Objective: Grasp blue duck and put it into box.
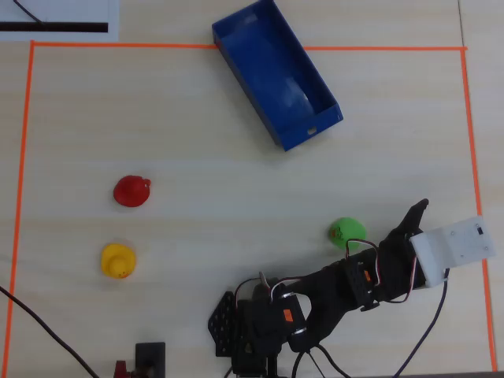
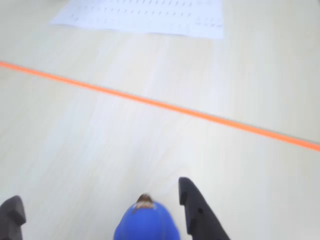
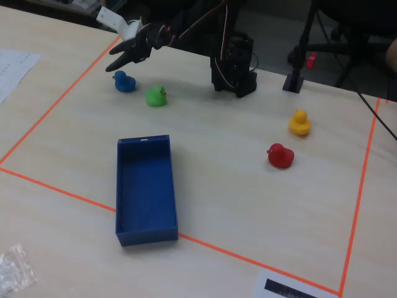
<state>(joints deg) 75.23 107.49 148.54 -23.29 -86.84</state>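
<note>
The blue duck [image 3: 124, 81] stands on the table near the orange tape, left of the green duck [image 3: 156, 96] in the fixed view. In the wrist view the blue duck [image 2: 146, 223] lies between my open jaws, close to the right finger [image 2: 194, 207]. My gripper [image 3: 118, 64] hovers just above it, open and empty. In the overhead view the gripper [image 1: 425, 216] and its white camera cover the blue duck. The dark blue box [image 3: 146, 189] sits empty at the front of the fixed view; it also shows at the top of the overhead view [image 1: 276, 75].
A red duck [image 3: 280, 155] and a yellow duck [image 3: 300, 122] stand at the right of the fixed view. The green duck [image 1: 345, 232] is right beside my arm. Orange tape [image 2: 165, 106] borders the work area, with a printed sheet [image 2: 145, 15] beyond it.
</note>
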